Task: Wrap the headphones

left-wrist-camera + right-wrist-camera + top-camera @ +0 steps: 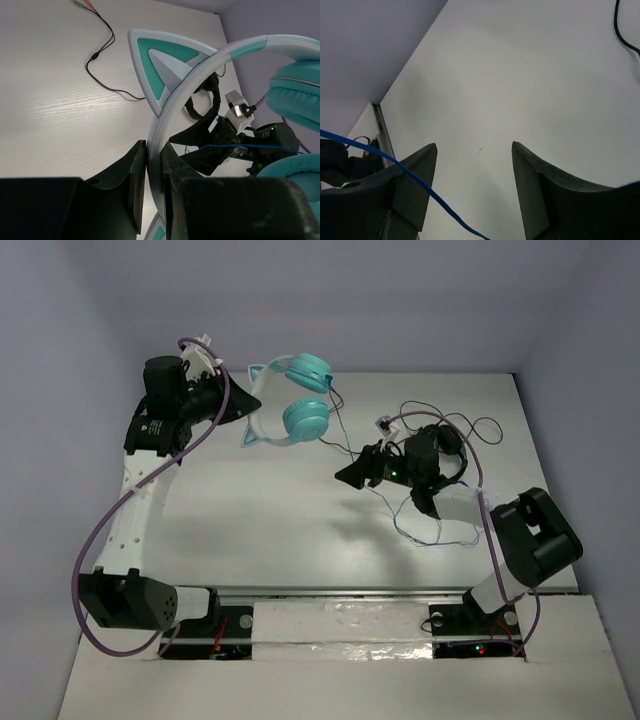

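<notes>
The turquoise headphones (304, 417) are held up at the back left, ear cups pointing right. My left gripper (240, 407) is shut on the pale headband (156, 150), just below a cat-ear point (162, 62). Two teal ear cups fill the right of the left wrist view. The thin blue cable (343, 435) runs from the cups down past my right gripper (356, 473) and loops on the table. My right gripper (474, 150) is open. The blue cable (410, 176) crosses in front of its left finger and is not clamped.
Black headphones (443, 445) lie under my right arm, with their black cable (478, 427) curling toward the back right. The black cable (100, 55) also shows in the left wrist view. Walls close the table at the back and sides.
</notes>
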You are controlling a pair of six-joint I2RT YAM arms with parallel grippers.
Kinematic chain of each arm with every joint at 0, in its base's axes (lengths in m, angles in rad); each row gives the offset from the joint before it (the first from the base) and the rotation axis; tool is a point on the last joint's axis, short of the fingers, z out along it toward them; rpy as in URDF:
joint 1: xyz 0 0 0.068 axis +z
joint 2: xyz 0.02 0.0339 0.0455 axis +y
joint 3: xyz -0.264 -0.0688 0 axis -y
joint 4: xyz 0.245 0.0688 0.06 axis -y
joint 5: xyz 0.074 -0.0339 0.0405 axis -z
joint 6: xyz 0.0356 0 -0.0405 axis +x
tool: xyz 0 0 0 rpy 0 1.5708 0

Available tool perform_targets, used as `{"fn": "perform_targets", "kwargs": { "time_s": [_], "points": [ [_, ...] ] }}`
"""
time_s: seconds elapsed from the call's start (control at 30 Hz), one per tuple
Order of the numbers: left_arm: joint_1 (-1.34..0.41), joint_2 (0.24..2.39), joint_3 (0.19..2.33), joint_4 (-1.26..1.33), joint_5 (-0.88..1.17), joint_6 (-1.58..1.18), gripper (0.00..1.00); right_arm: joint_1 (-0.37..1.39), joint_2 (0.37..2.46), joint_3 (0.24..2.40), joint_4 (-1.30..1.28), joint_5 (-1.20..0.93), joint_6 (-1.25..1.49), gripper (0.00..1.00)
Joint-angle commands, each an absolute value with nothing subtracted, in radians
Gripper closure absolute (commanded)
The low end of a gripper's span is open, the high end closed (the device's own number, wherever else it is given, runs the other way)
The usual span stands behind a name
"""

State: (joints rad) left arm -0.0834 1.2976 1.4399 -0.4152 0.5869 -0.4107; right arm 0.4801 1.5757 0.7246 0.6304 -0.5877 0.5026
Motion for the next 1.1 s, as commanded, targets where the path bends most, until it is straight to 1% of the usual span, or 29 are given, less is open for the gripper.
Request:
{"fn": "perform_targets", "kwargs": {
  "time_s": [0.0, 0.03, 0.13, 0.2, 0.23, 0.3, 0.37, 0.4, 0.43, 0.47, 0.53, 0.57, 0.63, 0.77, 0.87, 0.97, 1.07],
  "points": [
    [-0.080, 1.259, 1.540, -0.328, 0.626, -0.469, 1.00, 0.488, 1.577, 0.723, 0.721, -0.557, 0.518, 0.33],
    [-0.080, 1.262, 1.552, -0.330, 0.621, -0.482, 1.00, 0.488, 1.578, 0.719, 0.721, -0.536, 0.526, 0.35],
    [-0.080, 1.288, 1.609, -0.324, 0.621, -0.512, 1.00, 0.488, 1.578, 0.712, 0.703, -0.483, 0.548, 0.36],
    [-0.080, 1.316, 1.629, -0.305, 0.614, -0.541, 1.00, 0.488, 1.563, 0.695, 0.689, -0.462, 0.570, 0.39],
    [-0.080, 1.322, 1.626, -0.292, 0.612, -0.552, 1.00, 0.488, 1.557, 0.690, 0.689, -0.448, 0.587, 0.53],
    [-0.080, 1.324, 1.566, -0.247, 0.615, -0.603, 1.00, 0.488, 1.545, 0.690, 0.660, -0.407, 0.621, 0.64],
    [-0.092, 1.310, 1.466, -0.148, 0.594, -0.652, 1.00, 0.523, 1.545, 0.719, 0.596, -0.353, 0.630, 0.81],
    [-0.092, 1.305, 1.438, -0.147, 0.585, -0.663, 1.00, 0.523, 1.545, 0.719, 0.565, -0.336, 0.624, 0.81],
    [-0.092, 1.301, 1.404, -0.114, 0.571, -0.676, 1.00, 0.537, 1.545, 0.744, 0.540, -0.322, 0.618, 0.85],
    [-0.103, 1.283, 1.322, -0.082, 0.563, -0.695, 1.00, 0.567, 1.545, 0.755, 0.496, -0.271, 0.617, 0.86],
    [-0.103, 1.269, 1.254, -0.011, 0.557, -0.745, 1.00, 0.603, 1.537, 0.779, 0.460, -0.223, 0.608, 0.90],
    [-0.103, 1.255, 1.191, 0.001, 0.551, -0.762, 1.00, 0.635, 1.534, 0.788, 0.421, -0.163, 0.604, 0.92],
    [-0.113, 1.241, 1.132, 0.078, 0.525, -0.816, 1.00, 0.659, 1.540, 0.810, 0.384, -0.127, 0.604, 0.99],
    [-0.124, 1.215, 0.985, 0.207, 0.500, -0.937, 1.00, 0.747, 1.569, 0.870, 0.309, -0.019, 0.586, 1.00],
    [-0.135, 1.215, 0.934, 0.296, 0.495, -1.012, 1.00, 0.794, 1.614, 0.891, 0.278, -0.006, 0.583, 1.00],
    [-0.144, 1.218, 0.916, 0.330, 0.476, -1.046, 1.00, 0.857, 1.635, 0.916, 0.244, 0.058, 0.581, 1.00],
    [-0.155, 1.209, 0.923, 0.319, 0.378, -1.055, 1.00, 0.955, 1.641, 0.956, 0.174, 0.130, 0.555, 1.00]
  ]
}}
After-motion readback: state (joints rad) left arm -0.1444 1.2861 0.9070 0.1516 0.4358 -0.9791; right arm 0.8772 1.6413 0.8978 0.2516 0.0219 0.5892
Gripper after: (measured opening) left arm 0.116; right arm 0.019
